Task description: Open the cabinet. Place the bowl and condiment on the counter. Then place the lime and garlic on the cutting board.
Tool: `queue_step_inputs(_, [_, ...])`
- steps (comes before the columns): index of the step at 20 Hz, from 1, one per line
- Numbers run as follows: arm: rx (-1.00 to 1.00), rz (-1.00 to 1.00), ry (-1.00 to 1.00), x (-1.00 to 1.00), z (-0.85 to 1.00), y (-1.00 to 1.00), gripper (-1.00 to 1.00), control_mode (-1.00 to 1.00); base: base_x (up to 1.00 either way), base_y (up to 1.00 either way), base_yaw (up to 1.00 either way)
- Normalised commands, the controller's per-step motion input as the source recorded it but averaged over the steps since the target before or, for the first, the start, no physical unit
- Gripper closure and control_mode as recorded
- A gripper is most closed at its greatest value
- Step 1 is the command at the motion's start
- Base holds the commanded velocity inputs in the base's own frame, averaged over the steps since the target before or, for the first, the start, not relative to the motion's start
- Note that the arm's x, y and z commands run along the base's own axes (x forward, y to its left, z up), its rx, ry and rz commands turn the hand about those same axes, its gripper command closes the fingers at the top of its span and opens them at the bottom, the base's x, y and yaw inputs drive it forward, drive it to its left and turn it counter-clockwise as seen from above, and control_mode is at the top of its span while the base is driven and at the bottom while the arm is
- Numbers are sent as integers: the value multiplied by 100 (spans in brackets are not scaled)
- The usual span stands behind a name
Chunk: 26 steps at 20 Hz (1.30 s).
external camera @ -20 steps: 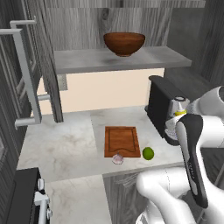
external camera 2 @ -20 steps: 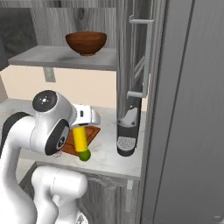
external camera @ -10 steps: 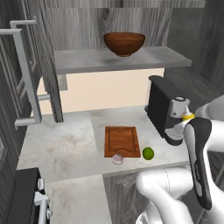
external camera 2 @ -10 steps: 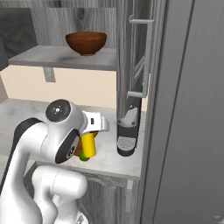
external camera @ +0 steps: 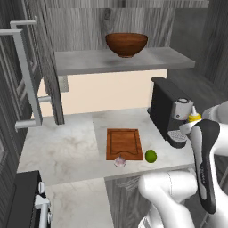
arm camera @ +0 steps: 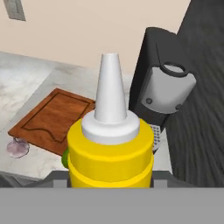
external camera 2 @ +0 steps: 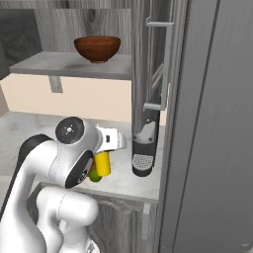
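Counter (external camera: 67, 147) space lies bare left of the cutting board (external camera: 124, 143), out to the open cabinet door (external camera: 26, 80) with its bar handle; on the right the coffee machine (external camera: 167, 109) stands close to the counter's front corner, leaving only a narrow strip. The garlic (external camera: 120, 161) sits at the board's near edge, touching or just off it, and the lime (external camera: 151, 156) rests on the counter just right of the board, near the front edge. The bowl (external camera: 126, 44) stands on the cabinet shelf (external camera: 89, 62), set back from its front lip.

The gripper (external camera 2: 109, 148) holds the condiment bottle (external camera 2: 103, 163) upright above the counter's right front part, its fingers clenched on the yellow body. Compared with a second ago, the bottle has shifted slightly right, and the arm's elbow has swung further right in the left base view; bowl, board, lime and garlic lie as they did.

From the left base camera just the bottle's cap and yellow shoulder (external camera: 194, 116) peek above the arm, beside the machine. The right base view shows the bottle's yellow body hanging in front of the lime (external camera 2: 94, 175), with the arm hiding the board. The hand view gives the nozzle (arm camera: 110, 87) close up, with the board (arm camera: 52, 118) and garlic (arm camera: 17, 147) below left and the machine (arm camera: 162, 83) at right; the fingers themselves show along the bottom edge there.
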Motion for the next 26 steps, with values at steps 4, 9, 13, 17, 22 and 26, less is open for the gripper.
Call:
queue_step_inputs(4, [0,-4,-17,0,-25,1,100,-100,0,0,0])
queue_step_inputs(9, [0,-5,-13,0,-37,12,100,-100,0,0,0])
queue_step_inputs(13, [0,-4,-10,0,-44,26,100,-100,0,0,0])
queue_step_inputs(17, [0,-1,-11,0,-47,33,100,-100,0,0,0])
queue_step_inputs(22, [0,0,-14,0,-64,24,100,-100,0,0,0])
queue_step_inputs(26, [0,0,-19,0,-77,15,100,-100,0,0,0])
